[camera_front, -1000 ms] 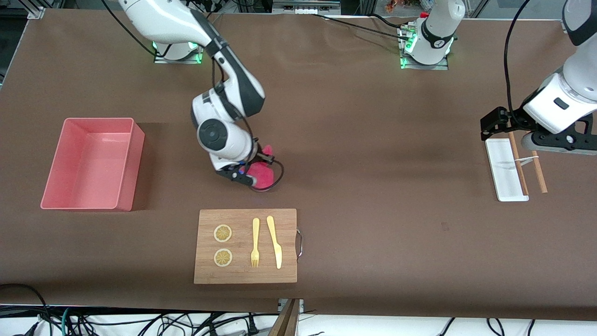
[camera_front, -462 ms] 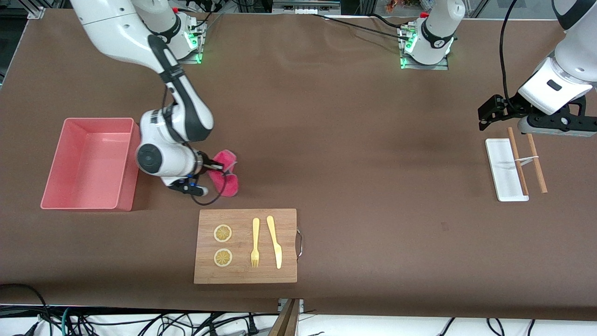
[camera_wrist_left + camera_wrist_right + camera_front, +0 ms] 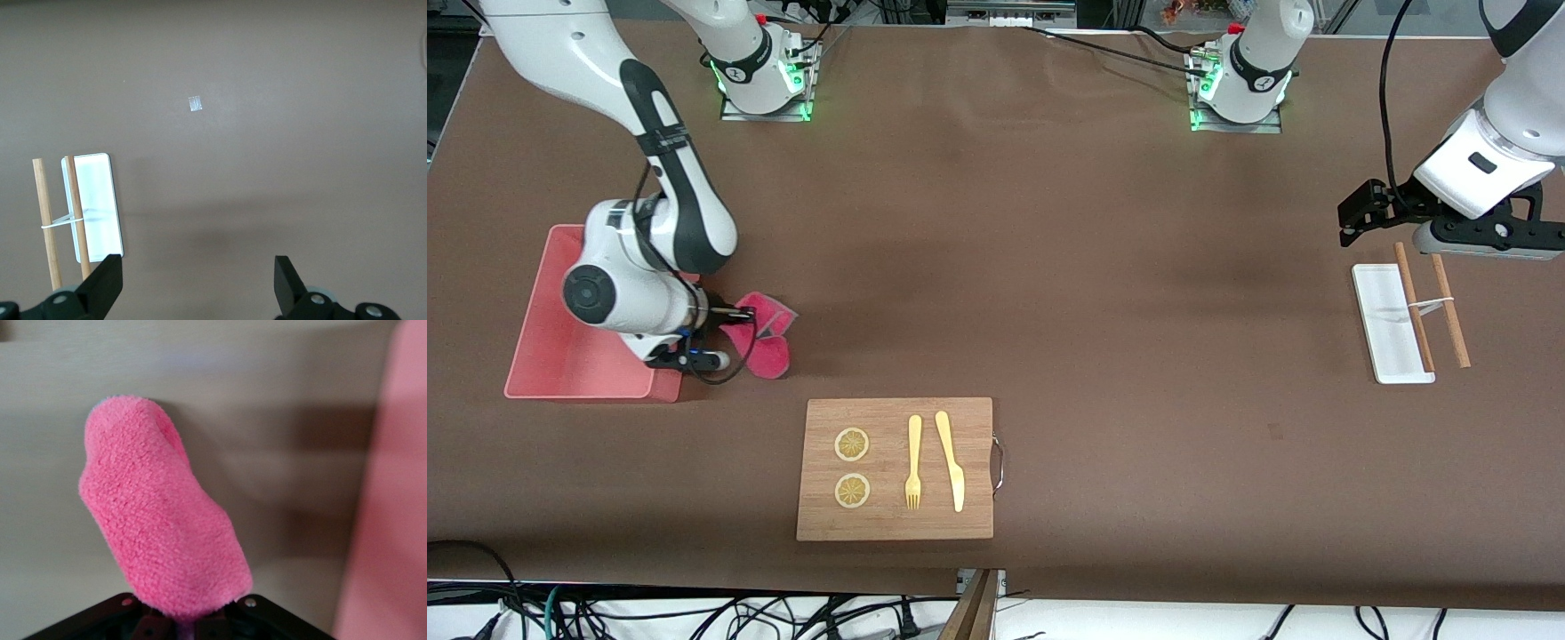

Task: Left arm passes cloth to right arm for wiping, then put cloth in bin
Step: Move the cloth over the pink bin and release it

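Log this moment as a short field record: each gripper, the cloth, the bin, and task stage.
right gripper: shut on the cloth, beside the bin's wall
cloth: pink, hanging from the right gripper, not yet in the bin
bin: salmon-pink tub at the right arm's end of the table
left gripper: open, waiting above the table by the white tray
stage: cloth being carried to the bin

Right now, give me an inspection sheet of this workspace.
Surface: brown table, no spills seen.
Job's things: cloth hangs from the right gripper, beside the bin, not yet in it.
Clutter: cutting board with two lemon slices, fork and knife; white tray and chopsticks at the left arm's end.
Grippers: right gripper shut on cloth; left gripper open over bare table beside the tray, waiting.
Cables: a bundle under the table's front edge.
Surroundings: equipment beyond the table's back edge; a wooden post and white floor at the front.
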Controlling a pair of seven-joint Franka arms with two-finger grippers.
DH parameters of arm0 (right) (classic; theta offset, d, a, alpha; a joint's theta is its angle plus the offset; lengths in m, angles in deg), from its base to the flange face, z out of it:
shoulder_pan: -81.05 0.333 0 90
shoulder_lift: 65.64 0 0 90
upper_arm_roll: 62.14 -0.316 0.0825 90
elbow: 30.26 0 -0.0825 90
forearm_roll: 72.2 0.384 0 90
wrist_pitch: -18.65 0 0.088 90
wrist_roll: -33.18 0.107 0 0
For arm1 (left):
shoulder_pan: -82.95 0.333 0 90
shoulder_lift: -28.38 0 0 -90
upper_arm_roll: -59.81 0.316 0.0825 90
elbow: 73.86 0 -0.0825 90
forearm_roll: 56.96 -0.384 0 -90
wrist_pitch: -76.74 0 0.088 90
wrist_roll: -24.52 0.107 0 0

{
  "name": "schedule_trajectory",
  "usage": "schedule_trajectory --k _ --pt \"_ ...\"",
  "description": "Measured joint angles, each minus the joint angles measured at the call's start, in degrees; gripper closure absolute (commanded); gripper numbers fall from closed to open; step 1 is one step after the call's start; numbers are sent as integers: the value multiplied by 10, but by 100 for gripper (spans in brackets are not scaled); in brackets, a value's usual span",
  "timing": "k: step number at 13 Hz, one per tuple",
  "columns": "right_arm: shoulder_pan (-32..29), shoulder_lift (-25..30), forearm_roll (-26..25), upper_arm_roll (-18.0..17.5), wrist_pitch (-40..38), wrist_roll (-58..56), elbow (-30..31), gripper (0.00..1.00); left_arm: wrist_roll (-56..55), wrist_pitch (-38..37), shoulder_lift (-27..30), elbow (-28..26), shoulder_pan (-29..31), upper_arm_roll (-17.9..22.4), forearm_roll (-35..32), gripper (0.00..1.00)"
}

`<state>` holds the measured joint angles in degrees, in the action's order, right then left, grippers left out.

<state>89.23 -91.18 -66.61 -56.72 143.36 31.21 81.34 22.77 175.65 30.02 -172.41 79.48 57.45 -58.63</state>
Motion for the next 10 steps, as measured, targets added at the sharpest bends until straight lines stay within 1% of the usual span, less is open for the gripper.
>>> schedule_trajectory --k 2,3,6,8,10 --pt "-14 24 -10 22 -23 -63 2 100 0 -5 0 0 0 0 0 0" --pt "-24 41 -20 27 -45 -80 1 100 0 -7 0 0 -1 0 0 0" --pt "-55 113 -59 30 -141 -95 -17 100 0 -10 0 0 -1 0 0 0" --pt "-75 145 -74 30 -204 -124 -43 100 0 -10 0 0 -1 0 0 0" --pt "-93 159 -87 31 -221 -144 -53 100 0 -10 0 0 -1 0 0 0"
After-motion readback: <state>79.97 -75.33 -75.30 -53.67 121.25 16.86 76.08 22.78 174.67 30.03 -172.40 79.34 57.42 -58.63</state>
